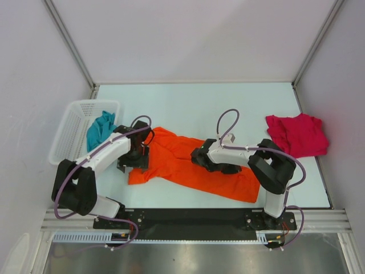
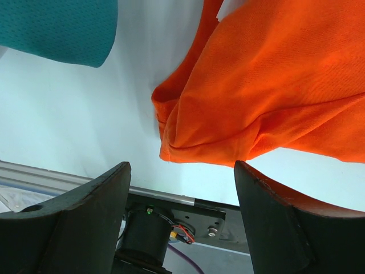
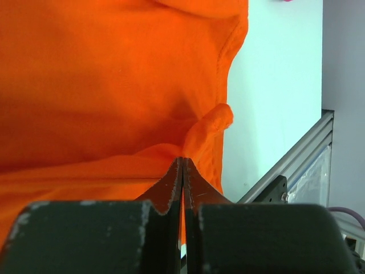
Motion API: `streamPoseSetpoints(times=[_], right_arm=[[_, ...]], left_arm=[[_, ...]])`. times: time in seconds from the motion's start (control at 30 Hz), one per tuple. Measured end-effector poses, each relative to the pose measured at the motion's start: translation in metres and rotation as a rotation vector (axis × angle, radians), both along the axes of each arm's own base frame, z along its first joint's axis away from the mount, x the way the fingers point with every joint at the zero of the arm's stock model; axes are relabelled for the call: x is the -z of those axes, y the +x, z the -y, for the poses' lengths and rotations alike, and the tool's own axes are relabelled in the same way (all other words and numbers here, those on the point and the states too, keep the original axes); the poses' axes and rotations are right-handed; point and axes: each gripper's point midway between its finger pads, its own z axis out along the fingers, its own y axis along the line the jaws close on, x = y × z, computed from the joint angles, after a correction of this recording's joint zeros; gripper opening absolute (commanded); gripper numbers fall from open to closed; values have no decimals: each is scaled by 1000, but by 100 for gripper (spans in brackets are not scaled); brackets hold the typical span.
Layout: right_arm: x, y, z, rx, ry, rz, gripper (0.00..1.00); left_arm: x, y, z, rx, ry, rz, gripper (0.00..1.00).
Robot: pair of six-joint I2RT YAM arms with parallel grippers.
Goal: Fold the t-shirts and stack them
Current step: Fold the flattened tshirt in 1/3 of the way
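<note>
- You see the orange t-shirt [image 1: 177, 160] lying crumpled across the middle of the worktop [image 1: 188, 103].
- The crimson t-shirt [image 1: 296, 136] lies bunched at the right side.
- The teal t-shirt [image 1: 100, 130] sits in the white basket [image 1: 71, 123] at the left.
- Your left claw [image 2: 181, 171] is released and empty, over the left edge of the orange t-shirt.
- Your right claw [image 3: 182, 162] is clenched on a fold of the orange t-shirt.

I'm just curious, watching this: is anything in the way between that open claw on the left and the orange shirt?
Nothing visible does. The left gripper stands open right at the bunched edge of the orange t-shirt, with only bare table between them. The teal t-shirt lies off to the side, out of the path.
</note>
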Motion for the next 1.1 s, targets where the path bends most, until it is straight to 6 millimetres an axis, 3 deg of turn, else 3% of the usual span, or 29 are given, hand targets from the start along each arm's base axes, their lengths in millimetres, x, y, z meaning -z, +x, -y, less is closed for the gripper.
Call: streamPoseSetpoints(times=[0.27, 0.43, 0.63, 0.9, 0.97, 1.1], right_arm=[[-1, 8, 27, 72, -40, 7, 4], [-14, 20, 45, 116, -37, 39, 6], [-33, 37, 52, 125, -11, 87, 7], [-32, 40, 55, 111, -8, 83, 8], [-29, 38, 56, 105, -9, 69, 9], [-25, 37, 55, 102, -4, 55, 11]], left_arm=[[1, 1, 2, -2, -6, 5, 79], [6, 1, 3, -10, -8, -7, 79], [23, 2, 10, -22, -22, -45, 79], [40, -3, 17, -14, -47, -79, 77], [40, -2, 19, -13, -54, -76, 72], [39, 0, 22, -22, -67, -61, 44]])
